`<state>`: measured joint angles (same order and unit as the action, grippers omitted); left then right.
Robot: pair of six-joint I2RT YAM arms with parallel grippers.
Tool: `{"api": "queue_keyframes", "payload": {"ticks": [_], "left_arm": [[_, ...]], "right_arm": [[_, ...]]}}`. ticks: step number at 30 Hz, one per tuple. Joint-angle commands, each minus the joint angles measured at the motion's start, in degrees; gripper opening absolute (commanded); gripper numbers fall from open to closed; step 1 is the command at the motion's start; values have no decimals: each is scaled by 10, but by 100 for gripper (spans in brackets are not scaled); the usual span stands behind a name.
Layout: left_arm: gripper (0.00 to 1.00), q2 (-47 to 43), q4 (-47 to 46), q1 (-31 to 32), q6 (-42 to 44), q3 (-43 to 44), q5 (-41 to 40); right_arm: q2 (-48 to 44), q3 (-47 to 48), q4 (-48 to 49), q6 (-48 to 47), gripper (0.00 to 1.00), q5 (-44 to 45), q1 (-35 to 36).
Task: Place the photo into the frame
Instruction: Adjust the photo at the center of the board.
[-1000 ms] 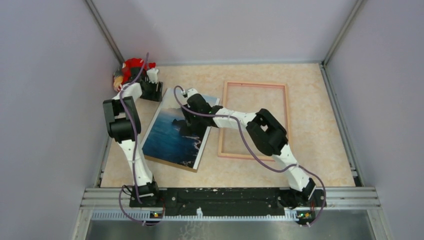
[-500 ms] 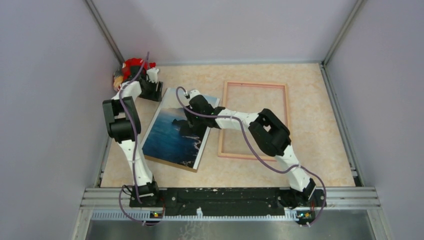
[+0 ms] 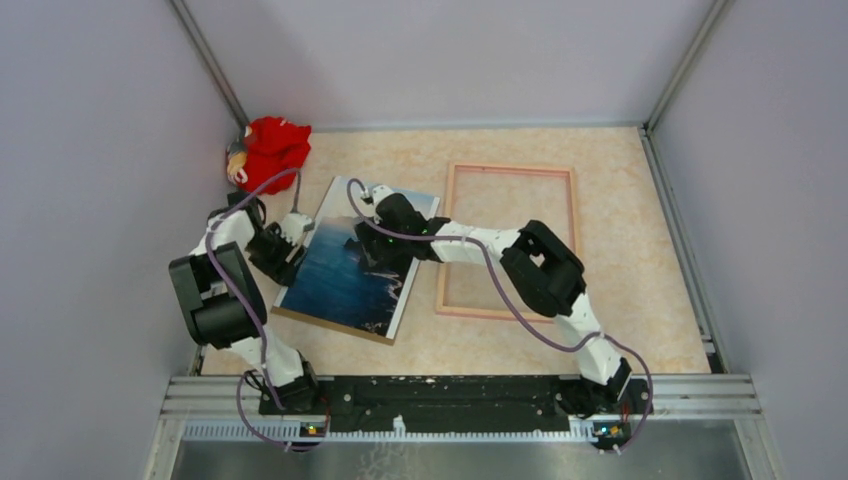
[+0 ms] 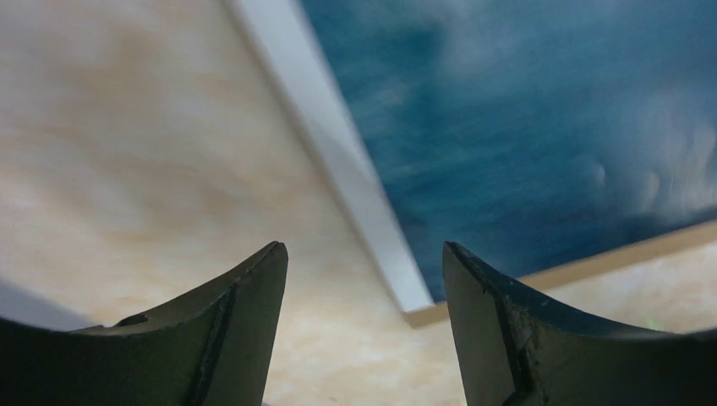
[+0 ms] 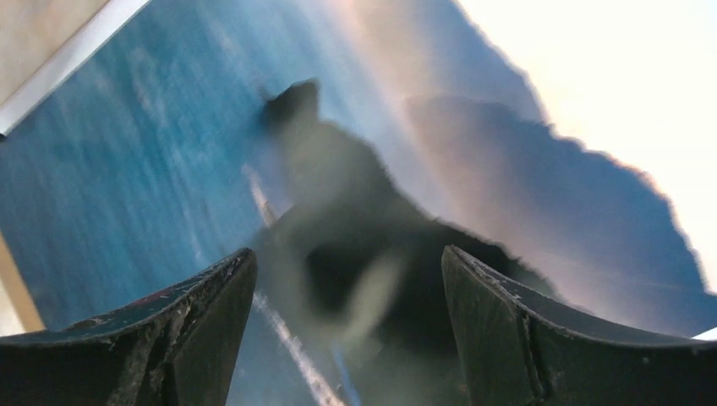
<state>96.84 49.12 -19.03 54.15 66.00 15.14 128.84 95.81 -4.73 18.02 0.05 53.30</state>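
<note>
Beyond the photo [image 3: 340, 285]'s far-left corner: a red toy [image 3: 270, 148], uncovered now, no longer under the left arm as 1 second and 0.5 second ago. At the photo's left edge: the left gripper [image 3: 292, 240], swung back there from that toy, released, nothing held. Reads, as a judgement, like 2 arms turning to the same sheet, most likely to work it off the brown backing board [image 3: 330, 324] underneath. Over the photo's far-right part: the right gripper [image 3: 370, 245], barely shifted across that second, fingers spread, grasping nothing. Just right of the photo and apart from it: the frame [image 3: 575, 240], flat on the table [image 3: 630, 310], unfilled; which face up, cannot tell. So no lift yet, and the whole carry across to the frame left to do.

From above: layout only, with fingertip contact impossible to read. From the left wrist: the left gripper [image 4: 363, 254] poised above the photo [image 4: 524, 110]'s pale border and near corner, plus a brown sliver of backing board [image 4: 592, 258] peeking out beneath, a layering hardly legible from the top. From the right wrist: the right gripper [image 5: 347, 254] open over the photo [image 5: 169, 169]'s dark mountain, close and blurred; touching or hovering, cannot tell.
</note>
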Motion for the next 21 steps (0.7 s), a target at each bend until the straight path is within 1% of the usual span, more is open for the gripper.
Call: {"api": "queue_keyframes", "payload": {"ticks": [1,4,8,10,17,21], "left_arm": [[74,-46,-14,2,69,-122,-43],[75,-61,-47,2,38,-155,-35],[75,-86,-74,3,3,-169,-17],[76,-97,-82,3,-5,-172,-15],[78,-136,-77,1,-6,-191,-7],[81,-141,-14,-19,25,-168,33]], "right_arm": [[-76,-57,68,-62,82,-32,54],[-103,-101,78,-110,86,-17,84],[-116,-129,70,-175,87,35,121],[-120,-143,77,-199,88,40,134],[-120,-173,101,-213,88,61,153],[-120,-186,111,-213,88,67,158]]}}
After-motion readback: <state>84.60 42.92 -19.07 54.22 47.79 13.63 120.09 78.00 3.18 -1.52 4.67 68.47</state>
